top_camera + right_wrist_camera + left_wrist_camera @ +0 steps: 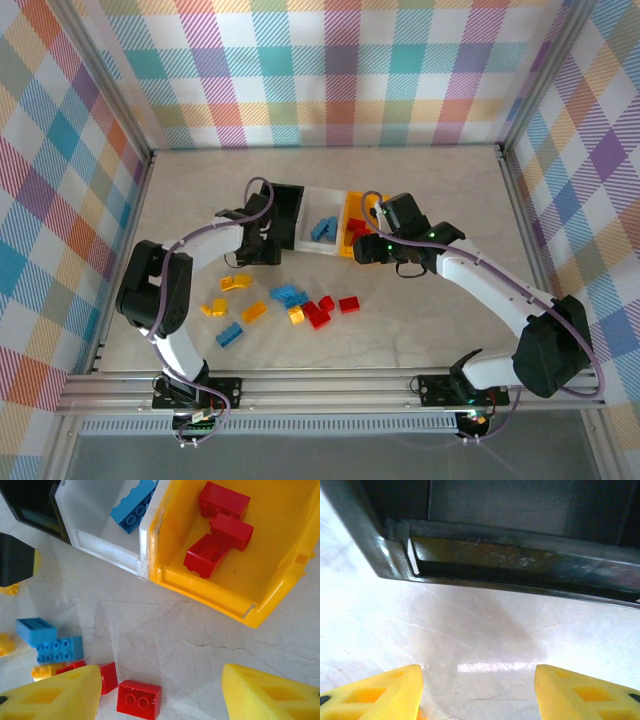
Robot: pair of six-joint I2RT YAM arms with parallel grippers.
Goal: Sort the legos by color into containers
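Three containers stand in a row: a black bin [287, 212], a white bin [325, 215] holding blue legos [323, 229], and a yellow-orange bin [280, 587] holding three red legos [222, 522]. My left gripper [479, 690] is open over bare table just in front of the black bin's wall [510, 560]. My right gripper [160, 692] is open in front of the yellow-orange bin, nothing between its fingers. A red lego [139, 700] lies by its left finger. Loose red [318, 315], blue [288, 295] and yellow legos [254, 311] lie scattered on the table.
The marble tabletop [420, 330] is fenced by metal rails and checked walls. A second blue brick [229, 336] and yellow bricks [235, 283] lie left of the pile. The left gripper's finger [15, 560] shows at the left edge of the right wrist view.
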